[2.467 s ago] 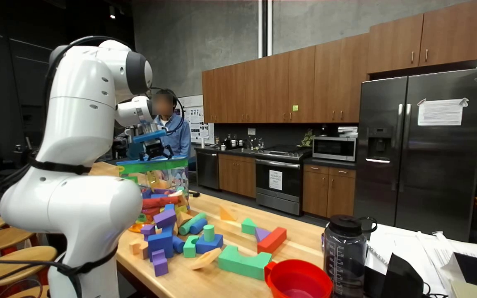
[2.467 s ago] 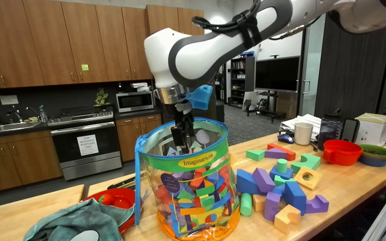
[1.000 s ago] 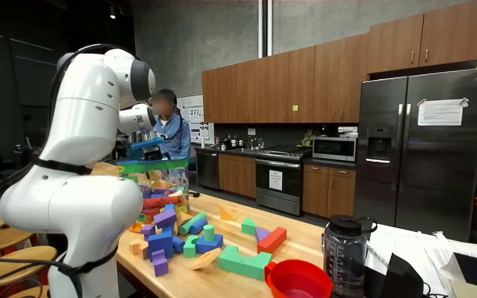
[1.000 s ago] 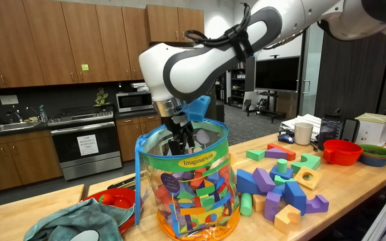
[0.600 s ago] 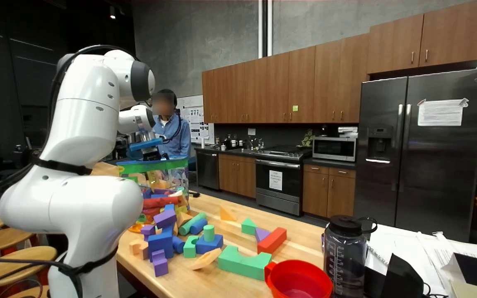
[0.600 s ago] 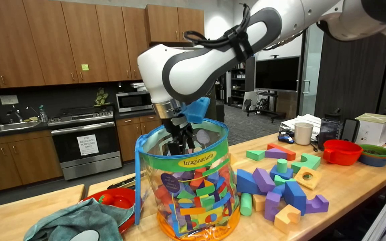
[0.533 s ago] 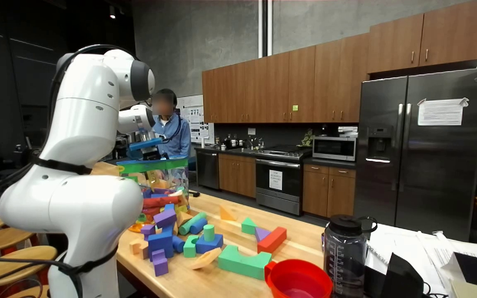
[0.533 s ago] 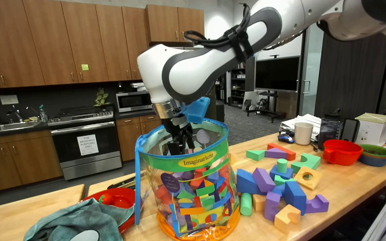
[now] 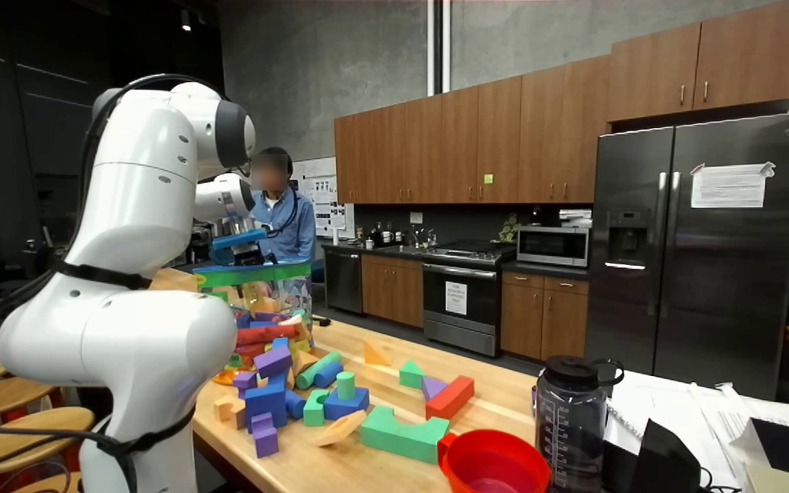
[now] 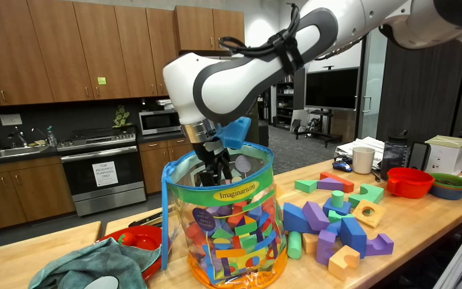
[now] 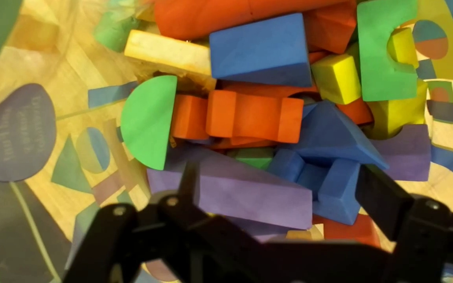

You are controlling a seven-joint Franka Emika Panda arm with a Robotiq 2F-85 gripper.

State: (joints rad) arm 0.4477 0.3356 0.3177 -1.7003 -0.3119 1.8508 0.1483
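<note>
Claw (image 11: 284, 188), spread and pinching nothing, faces a purple block (image 11: 246, 192) just beyond, whose long axis runs roughly across the claw's gap; beside one end lies a notched blue block (image 11: 338, 192), all inside a clear bag (image 10: 193, 197). Outside, loose blocks (image 10: 353, 237) lie on the table (image 10: 419, 224).

In both exterior views: 1 bag (image 10: 191, 196); on table (image 10: 415, 218), 5 grn blks (image 10: 366, 195), 4 purp blks (image 10: 315, 216), 1 red blk (image 9: 451, 397); rt half, 1 btl (image 9: 570, 431), 1 cup (image 10: 408, 186). Bagged blks (image 11: 260, 51) overlap, no sure ct. Lwr L in an exterior view: 1 towel (image 10: 90, 261), 1 plate (image 10: 150, 236).
</note>
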